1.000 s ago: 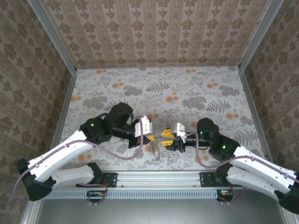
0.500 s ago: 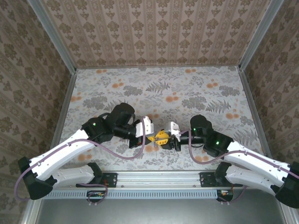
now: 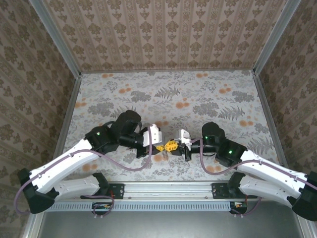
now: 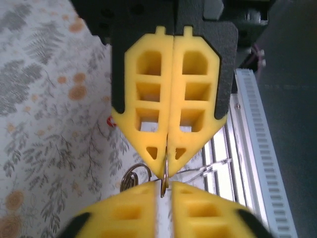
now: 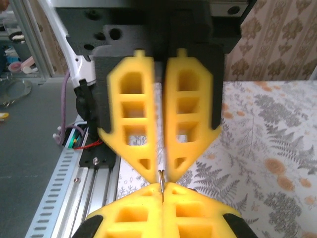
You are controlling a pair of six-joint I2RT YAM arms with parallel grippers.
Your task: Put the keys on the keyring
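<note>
My two grippers meet tip to tip well above the table's near edge, the left gripper [image 3: 159, 147] facing the right gripper [image 3: 172, 145]. The right gripper [image 5: 162, 192] is shut on the keyring [image 5: 161, 177], a thin grey metal strip seen edge-on. In the left wrist view the keyring [image 4: 166, 173] pokes from the right gripper's tips into the narrow gap of my left gripper [image 4: 165, 193], whose fingers stand slightly apart. A tiny red piece shows behind the right gripper's finger. A round grey wire loop [image 4: 132, 176] shows beside the tips.
The floral tablecloth [image 3: 168, 99] spreads behind the grippers. An aluminium rail [image 3: 163, 191] with both arm bases runs along the near edge, well below the grippers. Metal posts and patterned walls [image 3: 163, 29] close in the sides and back.
The right gripper has moved left toward the left gripper, closing the gap until the tips meet. It has closed on the keyring at the left gripper's fingers.
</note>
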